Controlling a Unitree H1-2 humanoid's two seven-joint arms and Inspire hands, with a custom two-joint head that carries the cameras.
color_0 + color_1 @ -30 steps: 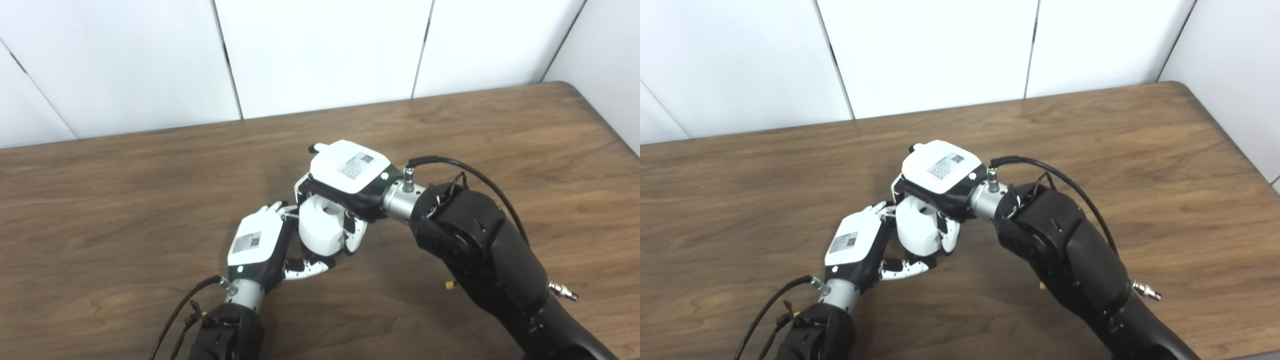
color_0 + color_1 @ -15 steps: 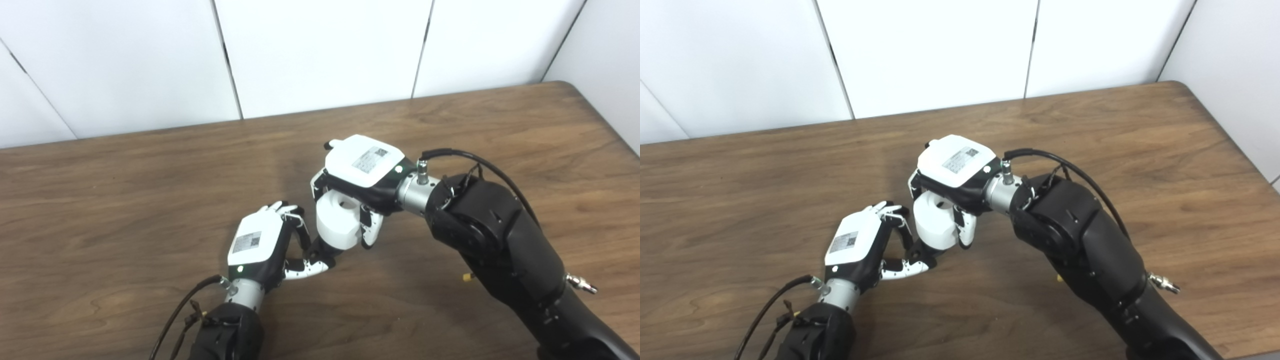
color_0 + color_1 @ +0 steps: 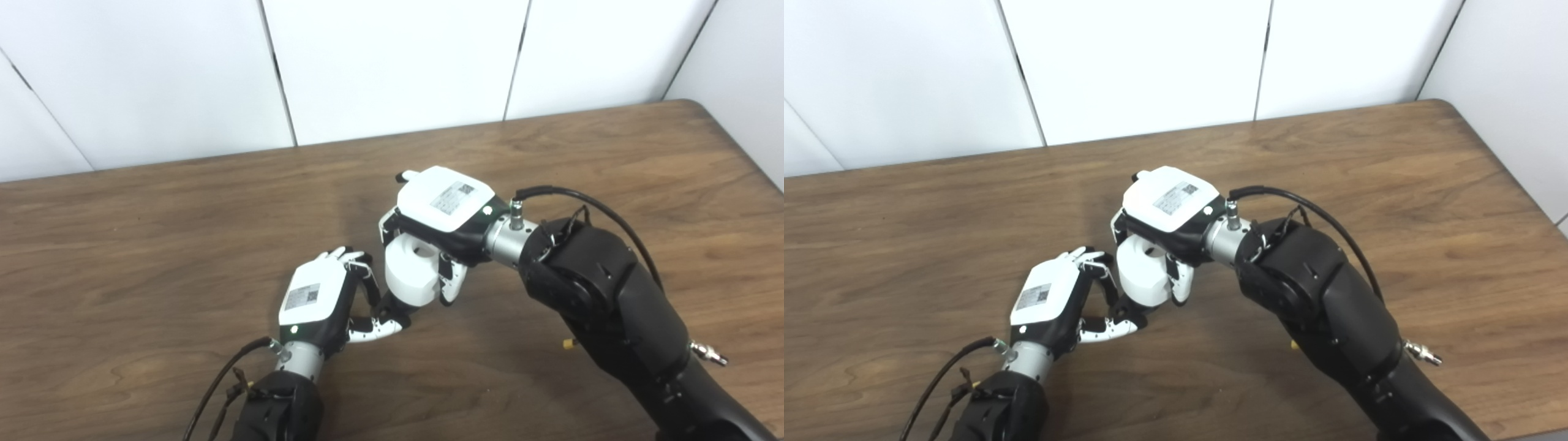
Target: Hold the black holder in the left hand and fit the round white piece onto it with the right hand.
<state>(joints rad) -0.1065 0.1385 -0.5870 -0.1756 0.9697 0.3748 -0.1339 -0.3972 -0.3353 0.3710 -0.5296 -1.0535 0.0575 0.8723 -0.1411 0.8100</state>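
The round white piece (image 3: 411,273) sat above the middle of the wooden table (image 3: 153,233), and everything else is placed from it. It was a short, thick cylinder with a dark hole in its top face, held clear of the wood and tipped a little toward the left.

The right hand (image 3: 444,208) lay directly over the piece, its white back plate facing up and covering the far part of the piece's top. Its fingers (image 3: 448,283) curled down around the piece's right and near sides, and another came down on the far left side, so the hand was closed on the piece. The black right forearm (image 3: 606,306) ran from the hand away to the lower right of the piece.

The black holder (image 3: 392,304) showed only as a small dark part just under the piece's lower left edge, touching it or nearly so; whether the piece was seated on it could not be told. The left hand (image 3: 318,300) was just to the lower left of the piece, its back plate turned up and left. Its fingers (image 3: 367,282) bent toward the piece's left side, and its thumb (image 3: 375,329) reached under toward the holder, so the hand appeared closed on the holder, though the grip itself was mostly hidden. A black cable (image 3: 214,386) trailed from the left wrist, well below and left of the piece.

White wall panels (image 3: 392,61) stood behind the table, far beyond the piece.
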